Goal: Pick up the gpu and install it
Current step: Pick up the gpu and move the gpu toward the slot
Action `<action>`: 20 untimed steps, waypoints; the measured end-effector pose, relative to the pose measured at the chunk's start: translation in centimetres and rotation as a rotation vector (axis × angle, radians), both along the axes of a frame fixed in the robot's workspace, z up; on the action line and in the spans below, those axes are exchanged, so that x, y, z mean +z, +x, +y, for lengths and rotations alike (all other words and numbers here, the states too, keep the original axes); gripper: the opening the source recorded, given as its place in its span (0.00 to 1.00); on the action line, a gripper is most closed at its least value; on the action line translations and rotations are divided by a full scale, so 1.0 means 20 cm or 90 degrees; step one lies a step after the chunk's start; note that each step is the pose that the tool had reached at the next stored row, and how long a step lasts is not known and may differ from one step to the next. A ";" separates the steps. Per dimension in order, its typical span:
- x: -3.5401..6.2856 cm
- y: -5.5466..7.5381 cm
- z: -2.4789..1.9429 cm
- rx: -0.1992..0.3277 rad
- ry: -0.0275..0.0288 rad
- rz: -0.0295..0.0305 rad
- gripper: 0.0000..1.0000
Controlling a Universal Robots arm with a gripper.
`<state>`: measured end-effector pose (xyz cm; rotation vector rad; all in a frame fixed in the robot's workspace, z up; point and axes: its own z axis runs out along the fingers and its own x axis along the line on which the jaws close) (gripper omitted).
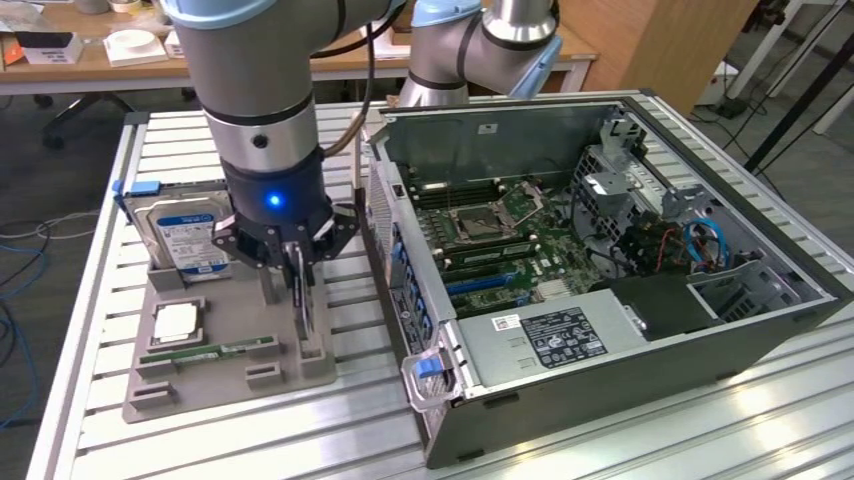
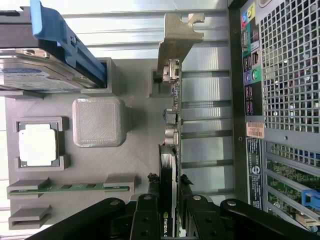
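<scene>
Exterior view: the arm comes straight down over a grey parts holder (image 1: 220,378) that lies on the slatted worktop (image 1: 334,432), toward the worktop's edge at the exterior view's left. The tool (image 1: 298,282) sits low on the gpu (image 1: 306,318), which stands on edge in a slot along the holder's edge nearest the open computer case (image 1: 667,372). Most of the card is hidden by the tool body, so just a thin dark sliver shows under it and the grip is hard to read from here. On the same holder are a hard drive (image 1: 187,235) upright at the far corner, a processor chip (image 1: 176,322) and a memory stick (image 1: 214,350) near the front edge. The upper arm is cut off by the frame. Wrist view: the gpu (image 2: 171,135) is seen edge-on, with its silver bracket at the far end and the black cooler near the tool (image 2: 168,178). The fingers (image 2: 151,192) press on both faces, so the tool is clenched on the gpu, which sits in its holder (image 2: 135,150) slot. The lower part of the card is hidden between the finger links. The hard drive (image 2: 35,75) is cut off at the frame edge. The processor chip (image 2: 37,145) and memory stick (image 2: 70,186) are visible. The rear grille of the computer case (image 2: 290,65) lies just beside the holder, with worktop (image 2: 210,145) slats between them.
</scene>
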<state>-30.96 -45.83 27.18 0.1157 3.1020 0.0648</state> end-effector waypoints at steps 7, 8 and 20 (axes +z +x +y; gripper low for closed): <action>0.020 0.00 0.000 0.000 0.0000 0.0001 0.26; 0.023 0.00 0.000 0.000 0.0000 0.0001 0.26; 0.048 0.00 0.000 0.000 0.0000 0.0001 0.26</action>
